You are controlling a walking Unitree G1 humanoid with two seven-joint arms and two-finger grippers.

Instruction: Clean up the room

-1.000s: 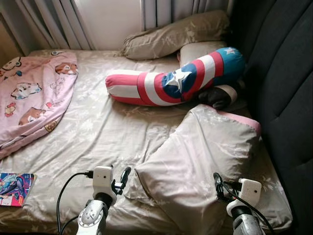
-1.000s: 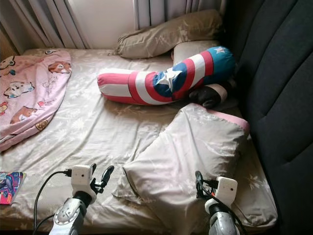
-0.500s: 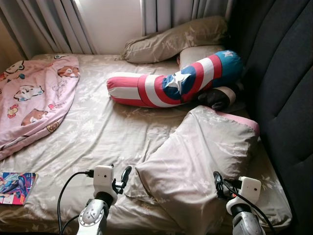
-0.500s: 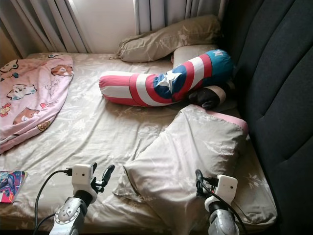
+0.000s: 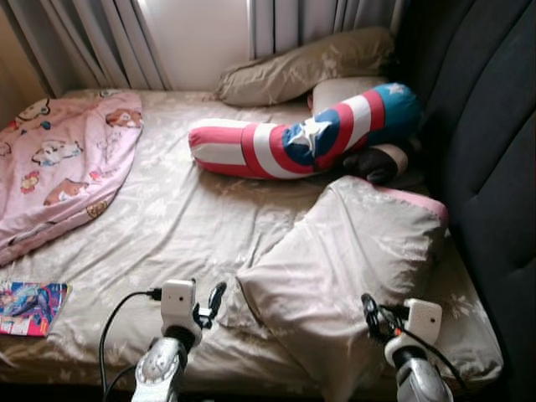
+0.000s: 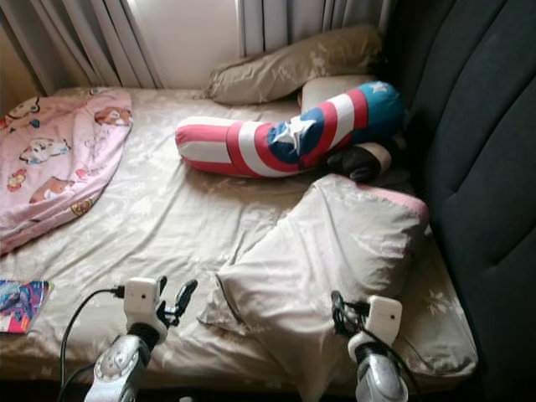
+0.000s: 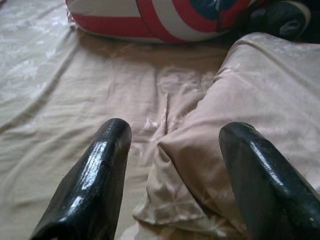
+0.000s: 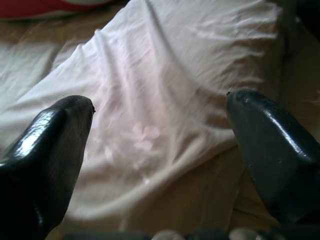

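A large beige pillow (image 5: pixel 352 268) lies askew on the bed's near right side. Its near corner (image 7: pixel 165 200) sits just ahead of my open left gripper (image 7: pixel 172 150), which hovers low over the sheet (image 5: pixel 176 226). My right gripper (image 8: pixel 160 125) is open too, held over the pillow's near edge. A red, white and blue star bolster (image 5: pixel 301 142) lies across the bed further back, with a dark plush item (image 5: pixel 373 163) tucked beside it. Two more beige pillows (image 5: pixel 301 71) rest at the far end by the curtains.
A pink cartoon blanket (image 5: pixel 59 167) is bunched on the bed's left side. A colourful book (image 5: pixel 32 296) lies at the near left edge. A dark padded headboard (image 5: pixel 486 151) runs along the right. Grey curtains (image 5: pixel 100 42) hang behind.
The whole view has shifted slightly, so the camera moved a little. Both grippers stay open near the pillow's near edge.
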